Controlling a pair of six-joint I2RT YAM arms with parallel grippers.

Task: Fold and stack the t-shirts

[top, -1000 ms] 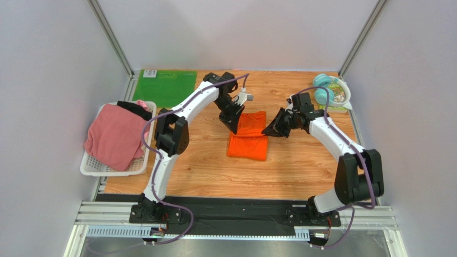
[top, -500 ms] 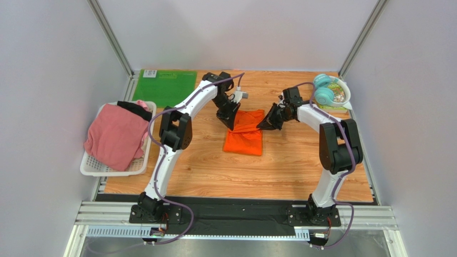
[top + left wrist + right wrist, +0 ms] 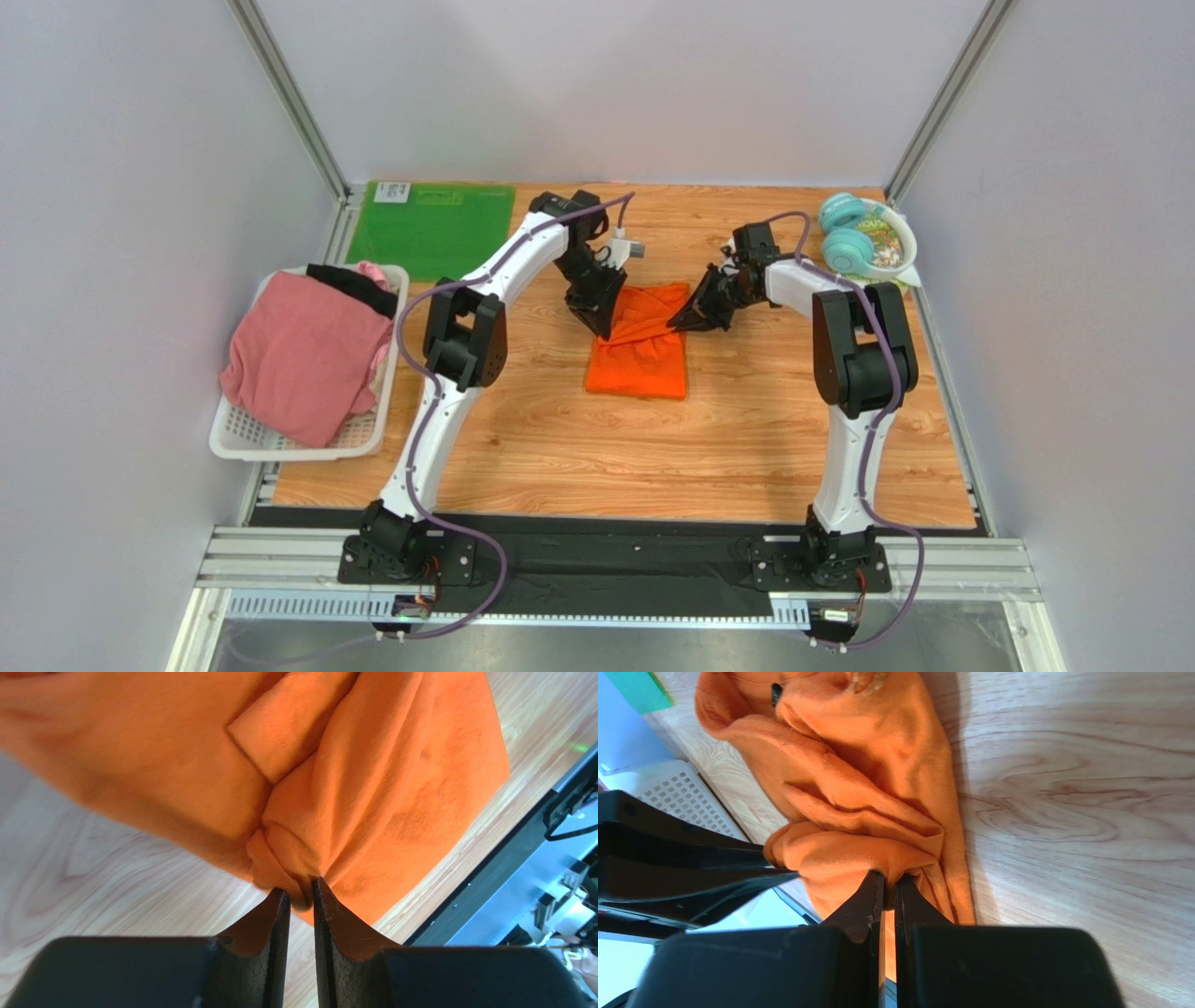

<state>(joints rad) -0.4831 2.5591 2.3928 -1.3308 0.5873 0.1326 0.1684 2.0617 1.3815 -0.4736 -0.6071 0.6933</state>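
Plain setup here: light wood-grain table (image 3: 561,448) boxed in by pale grey walls, back (image 3: 617,84), left (image 3: 126,168) and right (image 3: 1080,280). Two aluminium posts (image 3: 288,98) run up the back corners. A flat green mat (image 3: 428,224) sits in the far-left corner. A black strip (image 3: 617,539) and a metal rail (image 3: 617,574) run along the near edge. Lighting is soft and even, with faint shadows.

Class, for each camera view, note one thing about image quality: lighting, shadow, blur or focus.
Top external: even, soft light, sharp throughout, only faint shadows on the table. Left wrist: the orange t-shirt goes soft toward the upper left; the left hand is dark, underlit. Right wrist: wood grain crisp, a shadow edges the shirt, lower-left background washed out.
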